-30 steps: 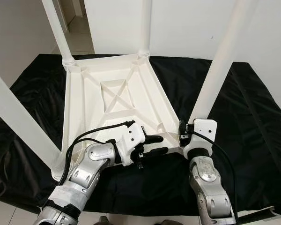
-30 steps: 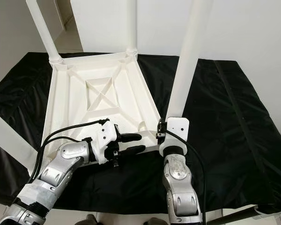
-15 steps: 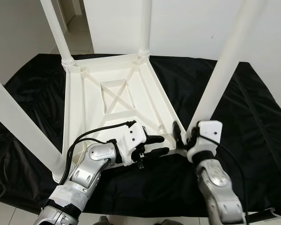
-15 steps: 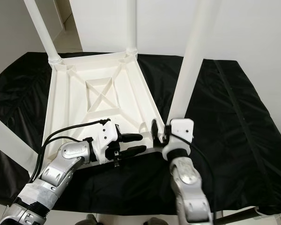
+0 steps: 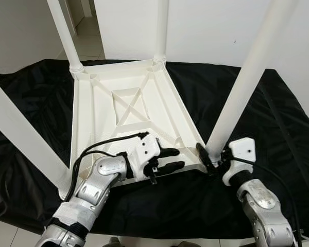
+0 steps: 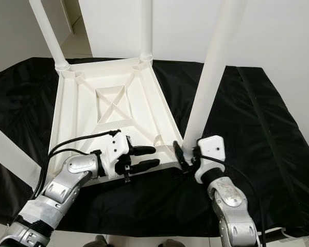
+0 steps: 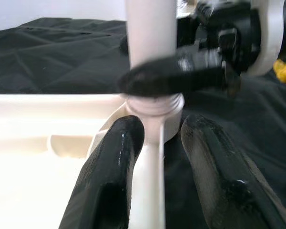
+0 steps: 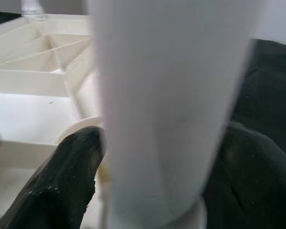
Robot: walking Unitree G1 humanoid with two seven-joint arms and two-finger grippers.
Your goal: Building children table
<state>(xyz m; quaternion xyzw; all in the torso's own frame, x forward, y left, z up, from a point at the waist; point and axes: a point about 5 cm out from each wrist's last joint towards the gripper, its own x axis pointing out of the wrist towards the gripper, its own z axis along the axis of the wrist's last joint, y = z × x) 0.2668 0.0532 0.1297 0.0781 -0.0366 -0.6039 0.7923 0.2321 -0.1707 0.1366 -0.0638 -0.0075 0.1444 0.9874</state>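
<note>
Table [image 5: 129, 110] lay inverted on black cloth [image 5: 278, 128], long axis running away from robot, legs up. Right gripper [image 5: 210, 160] clamped near-right leg [image 5: 242, 92] at base. Left gripper [image 5: 170, 159] parted, straddling near rim, gripping nothing. Cloth bare to right.

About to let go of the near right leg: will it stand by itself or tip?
Probably tips if not seated. The leg is tall, slim and stands upright in its socket. It looks like stiff, light plastic, smooth enough to slip. The right gripper clasps its base; the left gripper straddles the tabletop's rim.
</note>
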